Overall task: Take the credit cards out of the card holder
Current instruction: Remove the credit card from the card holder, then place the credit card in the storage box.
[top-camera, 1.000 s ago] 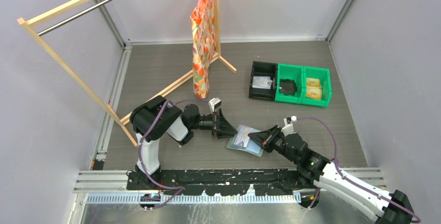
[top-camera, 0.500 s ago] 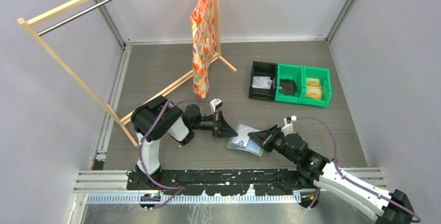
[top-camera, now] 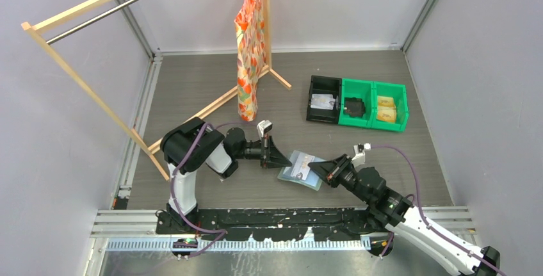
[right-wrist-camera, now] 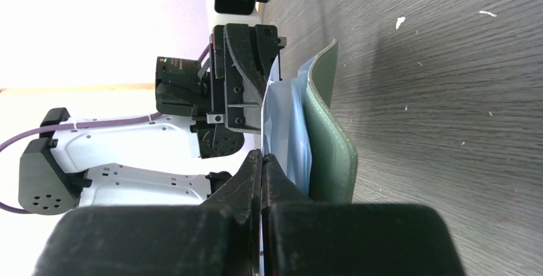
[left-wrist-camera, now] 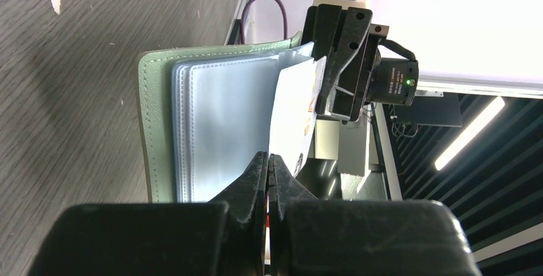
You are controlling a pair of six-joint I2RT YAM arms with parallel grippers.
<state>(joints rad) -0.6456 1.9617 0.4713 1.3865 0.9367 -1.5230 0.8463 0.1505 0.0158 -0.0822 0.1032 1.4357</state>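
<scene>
Presently my left end effector (top-camera: 285, 161) clenches a white card (left-wrist-camera: 291, 116) in the card holder (top-camera: 298, 173); my right end effector (top-camera: 312, 167) clamps its opposite edge.

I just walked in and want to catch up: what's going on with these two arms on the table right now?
Two robot arms are working on a small sage-green fabric card holder held open above the grey table. The left arm has its jaws shut on a white card standing out of the pale blue-grey pockets. The right arm has its jaws shut at the opposite edge, seemingly on those pockets. The card seems not fully out yet.
</scene>
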